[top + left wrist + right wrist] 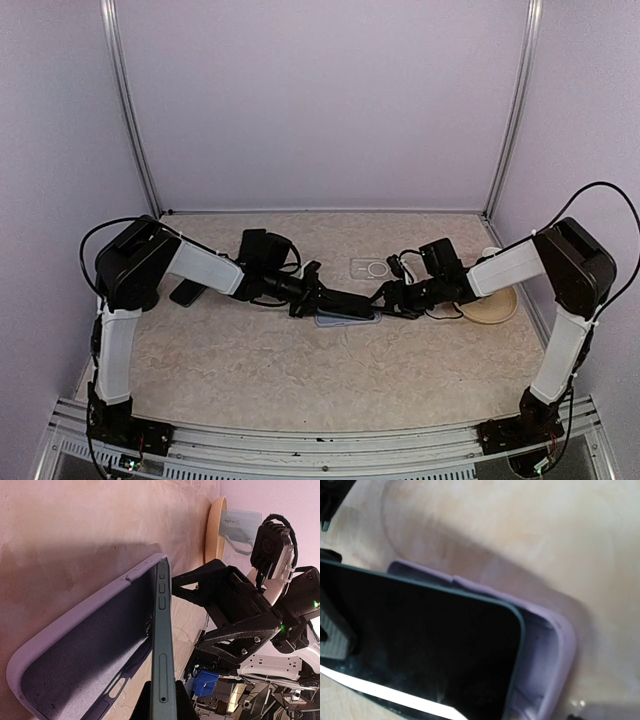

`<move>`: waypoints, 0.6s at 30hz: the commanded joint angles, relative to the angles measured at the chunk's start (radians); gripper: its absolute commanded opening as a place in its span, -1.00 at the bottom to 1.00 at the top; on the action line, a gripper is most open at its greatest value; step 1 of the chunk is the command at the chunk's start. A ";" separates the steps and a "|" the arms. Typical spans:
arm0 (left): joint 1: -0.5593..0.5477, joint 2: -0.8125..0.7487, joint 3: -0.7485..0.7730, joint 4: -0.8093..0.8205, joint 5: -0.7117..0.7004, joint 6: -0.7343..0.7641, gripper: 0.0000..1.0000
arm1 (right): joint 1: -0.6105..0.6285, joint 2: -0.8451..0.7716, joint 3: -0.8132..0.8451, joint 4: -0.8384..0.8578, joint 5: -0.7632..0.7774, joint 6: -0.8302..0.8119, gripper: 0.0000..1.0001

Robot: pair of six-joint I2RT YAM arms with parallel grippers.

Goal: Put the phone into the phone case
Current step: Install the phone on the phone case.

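A dark green phone (162, 630) shows edge-on in the left wrist view, with my left gripper (163, 701) shut on its near end. The lavender phone case (75, 655) lies open-side up on the table beside and under it. In the right wrist view the phone's black screen (420, 650) hangs tilted over the case (557, 645), its rounded corner just inside the case's end wall. From the top view, the phone (345, 302) and case (348, 320) sit mid-table between both arms. My right gripper (387, 299) is at the phone's far end, jaws spread and holding nothing.
A round beige dish (492, 308) sits at the right behind the right gripper, with a pale mug beside it. A clear case (370, 268) lies farther back on the table. A dark flat object (185, 292) lies near the left arm's elbow.
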 commanded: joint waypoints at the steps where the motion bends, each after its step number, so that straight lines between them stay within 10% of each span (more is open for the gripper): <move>1: -0.004 0.016 0.037 0.013 0.019 0.006 -1.00 | 0.016 0.031 0.021 0.027 -0.015 0.004 0.48; 18: -0.003 0.048 0.006 0.024 0.029 -0.040 -1.00 | 0.058 0.078 0.046 0.049 -0.031 0.011 0.50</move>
